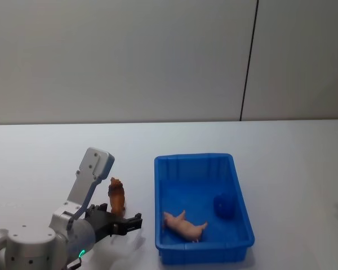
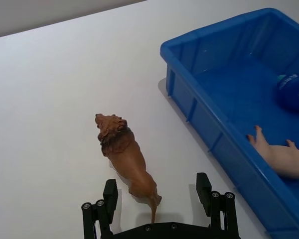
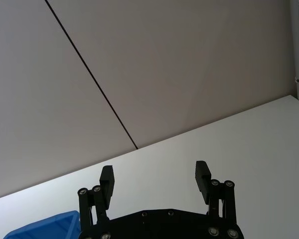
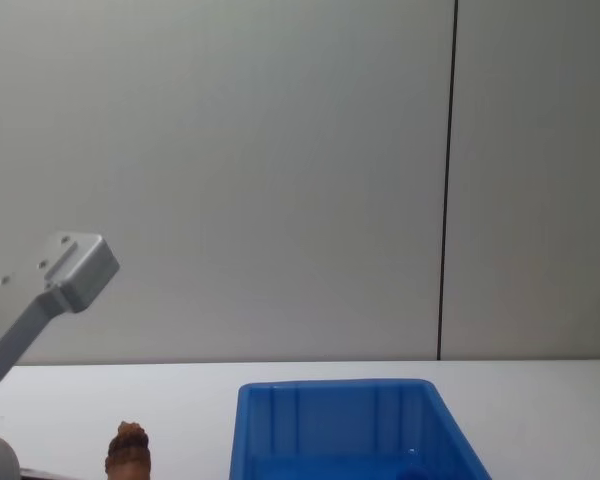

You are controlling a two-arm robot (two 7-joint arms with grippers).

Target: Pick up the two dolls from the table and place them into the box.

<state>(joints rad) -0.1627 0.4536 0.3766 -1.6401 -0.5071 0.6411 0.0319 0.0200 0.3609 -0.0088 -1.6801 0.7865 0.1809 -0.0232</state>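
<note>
The brown doll point(image 1: 117, 196), a lion figure, stands on the white table point(image 1: 39, 152) just left of the blue box point(image 1: 158, 202). My left gripper point(image 1: 119, 216) is open right behind it. In the left wrist view the brown doll's point(image 2: 127, 159) hind end lies between the fingers point(image 2: 204, 186) of the left gripper point(image 2: 157, 191), with gaps on both sides. The pale pink doll point(image 1: 184, 226), a pig, lies on its side inside the box near the front wall. My right gripper point(image 3: 154, 174) is open and empty, held high off to the right.
A dark blue rounded object point(image 1: 224, 205) rests inside the box toward its right wall. The box's near left wall point(image 2: 199, 114) stands close to my left gripper's right finger. Open white tabletop stretches to the left and behind the lion.
</note>
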